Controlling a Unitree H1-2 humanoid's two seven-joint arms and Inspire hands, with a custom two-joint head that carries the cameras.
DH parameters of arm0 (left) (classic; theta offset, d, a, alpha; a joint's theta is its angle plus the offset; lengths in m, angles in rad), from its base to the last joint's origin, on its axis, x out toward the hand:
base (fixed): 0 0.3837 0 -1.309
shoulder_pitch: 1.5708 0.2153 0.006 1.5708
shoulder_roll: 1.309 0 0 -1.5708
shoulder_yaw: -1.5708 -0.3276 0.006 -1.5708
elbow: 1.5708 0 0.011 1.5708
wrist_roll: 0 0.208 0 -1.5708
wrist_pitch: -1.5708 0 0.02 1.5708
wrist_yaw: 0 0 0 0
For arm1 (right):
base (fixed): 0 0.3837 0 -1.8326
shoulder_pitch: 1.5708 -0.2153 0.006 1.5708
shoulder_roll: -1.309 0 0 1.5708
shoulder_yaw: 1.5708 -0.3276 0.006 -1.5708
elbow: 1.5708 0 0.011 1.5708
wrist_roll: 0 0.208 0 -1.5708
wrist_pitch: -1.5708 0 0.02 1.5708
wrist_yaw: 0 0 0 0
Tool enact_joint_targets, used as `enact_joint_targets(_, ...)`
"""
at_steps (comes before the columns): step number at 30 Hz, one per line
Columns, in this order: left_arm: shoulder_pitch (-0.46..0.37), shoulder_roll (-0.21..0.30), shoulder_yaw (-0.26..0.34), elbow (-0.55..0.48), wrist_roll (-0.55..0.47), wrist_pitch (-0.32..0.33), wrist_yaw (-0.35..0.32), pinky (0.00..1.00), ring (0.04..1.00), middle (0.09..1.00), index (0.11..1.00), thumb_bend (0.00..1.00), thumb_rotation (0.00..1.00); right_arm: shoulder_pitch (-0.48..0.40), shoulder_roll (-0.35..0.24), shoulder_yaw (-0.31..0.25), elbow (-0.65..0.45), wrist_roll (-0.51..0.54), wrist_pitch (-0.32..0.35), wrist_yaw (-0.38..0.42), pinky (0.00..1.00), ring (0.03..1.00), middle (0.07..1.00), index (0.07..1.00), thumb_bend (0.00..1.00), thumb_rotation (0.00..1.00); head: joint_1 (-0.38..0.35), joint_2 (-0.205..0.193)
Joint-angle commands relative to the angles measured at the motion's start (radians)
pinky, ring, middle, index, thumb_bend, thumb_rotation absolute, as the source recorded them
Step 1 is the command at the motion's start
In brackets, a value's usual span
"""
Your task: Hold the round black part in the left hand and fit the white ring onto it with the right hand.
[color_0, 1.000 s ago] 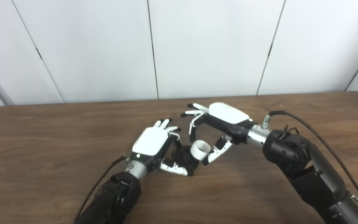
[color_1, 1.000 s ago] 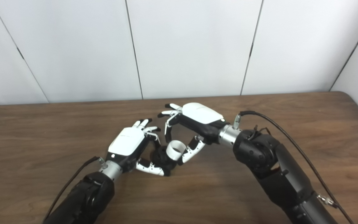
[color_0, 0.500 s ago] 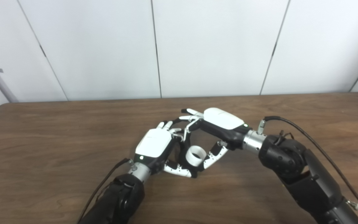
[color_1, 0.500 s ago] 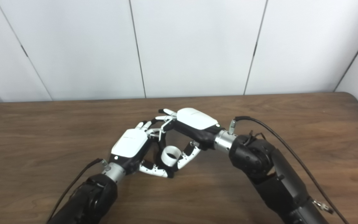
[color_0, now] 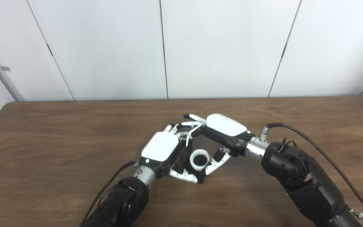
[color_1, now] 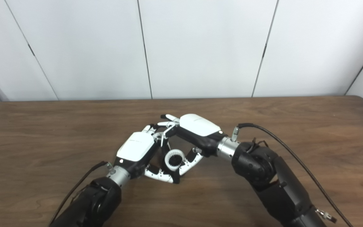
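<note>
Both arms are brought in from the bottom edge and angled inward, so that the two hands meet near the middle. The left hand is held with its white back upward, fingers only partly curled. The right hand is angled toward it, thumb and fingers held apart.

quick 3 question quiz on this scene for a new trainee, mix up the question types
1. True or false: the white ring lies alone on the table, away from both hands.
2. Which hand holds the round black part? A) left hand B) right hand C) neither
3. Fill in: through the ring's opening you see a dark centre edged with ____.

Key: 1 false, it sits between the two hands, at the black part. 2 A. 3 teeth.
</note>
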Motion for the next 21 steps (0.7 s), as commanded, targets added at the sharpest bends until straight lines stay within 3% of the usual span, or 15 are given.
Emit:
enact_joint_targets(1,0.053,0.013,-0.043,0.022,0.007,-0.003,-0.087,1.00,0.989,0.857,0.479,0.52,0.05,-0.041,0.000,-0.006,-0.004,-0.005,-0.030,-0.028,0.91,1.000,0.903,0.476,0.52,0.13,0.002,-0.005)
enact_joint_targets(21,0.071,0.013,-0.039,0.011,0.003,-0.017,-0.072,1.00,0.985,0.849,0.479,0.52,0.05,-0.056,0.006,-0.004,0.030,-0.006,-0.046,-0.039,0.91,1.000,0.906,0.476,0.52,0.13,-0.001,-0.016)
